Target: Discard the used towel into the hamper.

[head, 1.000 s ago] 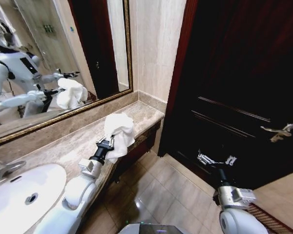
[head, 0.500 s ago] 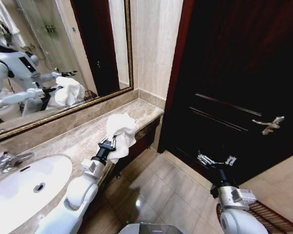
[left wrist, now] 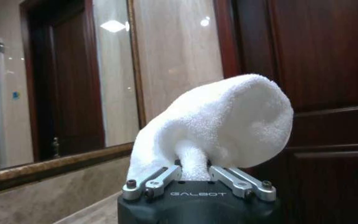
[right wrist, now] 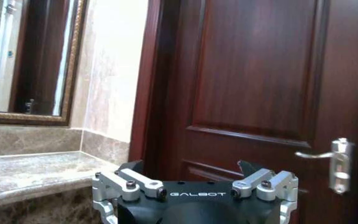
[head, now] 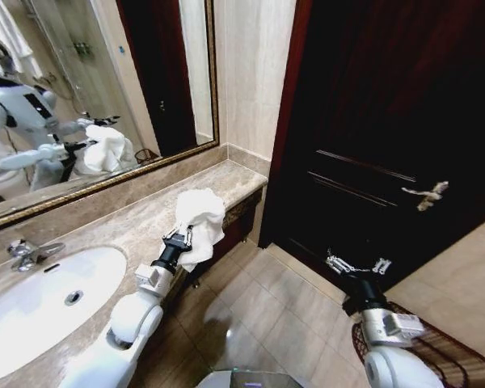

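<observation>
Left claw [head: 180, 237], centre-left of frame, clamped on the bunched white terry towel [head: 198, 218]; wrist view shows both fingers pinching a narrow neck of cloth [left wrist: 193, 164], bulk flopped above. It's held over the edge of the beige marble counter [head: 105, 230].

Right claw [head: 357, 264] parked lower right, fingers spread wide, empty, in front of the dark wooden door [head: 388, 121].

Dark reddish-brown open-weave hamper [head: 436, 352] sits at bottom-right corner, partly behind the right arm.

Risks, my read: the pinch is small, so a fast swing could shed the towel onto the tiled floor [head: 267, 315]. The right arm blocks the path to the hamper, so collision or a rim snag is possible.
</observation>
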Controlling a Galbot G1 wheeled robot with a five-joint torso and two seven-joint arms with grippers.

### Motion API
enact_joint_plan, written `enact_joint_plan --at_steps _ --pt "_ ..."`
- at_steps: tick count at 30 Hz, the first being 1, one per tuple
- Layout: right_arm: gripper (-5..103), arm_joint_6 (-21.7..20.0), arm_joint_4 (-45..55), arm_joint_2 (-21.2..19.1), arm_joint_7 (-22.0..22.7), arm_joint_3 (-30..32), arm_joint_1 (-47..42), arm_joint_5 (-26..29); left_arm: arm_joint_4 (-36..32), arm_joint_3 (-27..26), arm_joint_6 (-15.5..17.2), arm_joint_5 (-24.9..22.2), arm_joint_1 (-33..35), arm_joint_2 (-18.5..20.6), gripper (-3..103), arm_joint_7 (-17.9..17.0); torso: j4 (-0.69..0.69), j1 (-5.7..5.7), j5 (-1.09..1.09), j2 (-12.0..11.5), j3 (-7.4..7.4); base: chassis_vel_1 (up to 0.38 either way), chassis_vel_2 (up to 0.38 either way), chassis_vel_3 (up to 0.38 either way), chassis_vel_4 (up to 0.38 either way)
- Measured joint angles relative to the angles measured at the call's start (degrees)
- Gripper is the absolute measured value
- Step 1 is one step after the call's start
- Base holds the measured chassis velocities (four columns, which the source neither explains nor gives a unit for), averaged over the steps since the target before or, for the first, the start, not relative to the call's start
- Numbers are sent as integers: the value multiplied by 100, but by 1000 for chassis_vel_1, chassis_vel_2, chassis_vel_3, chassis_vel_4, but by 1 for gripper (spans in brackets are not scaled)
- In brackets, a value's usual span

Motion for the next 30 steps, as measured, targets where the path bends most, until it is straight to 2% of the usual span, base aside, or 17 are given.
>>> enact_joint_plan --at_steps 13,30 --pt "100 152 -22 14 -5 12 -31 17 -30 -1 -44 19 43 -27 7 5 0 0 0 0 0 -31 -116 -101 -38" --pt "100 160 20 14 39 17 -57 25 -17 -16 -179 81 113 -60 7 13 -1 1 0 0 0 -132 -122 -115 -121"
